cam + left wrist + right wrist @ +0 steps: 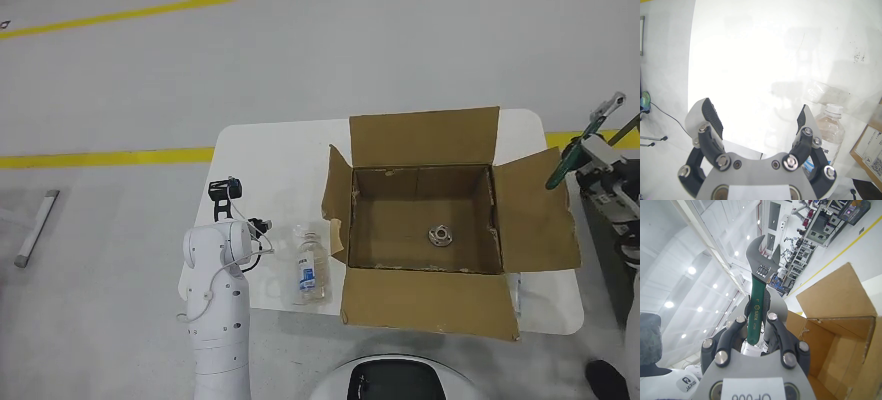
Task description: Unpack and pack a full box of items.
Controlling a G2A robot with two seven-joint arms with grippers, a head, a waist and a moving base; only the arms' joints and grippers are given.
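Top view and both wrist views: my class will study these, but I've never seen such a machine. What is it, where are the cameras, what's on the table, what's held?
It is a two-armed robot at a white table. One camera looks down from above; one sits on each wrist. On the table are a water bottle and an open cardboard box with a small metal part inside. The left claw is open and empty. The right claw grips a green-handled wrench.

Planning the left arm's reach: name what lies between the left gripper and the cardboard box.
A plastic bottle lies on its side between the left gripper and the cardboard box, close to the box; the top and left wrist views show it.
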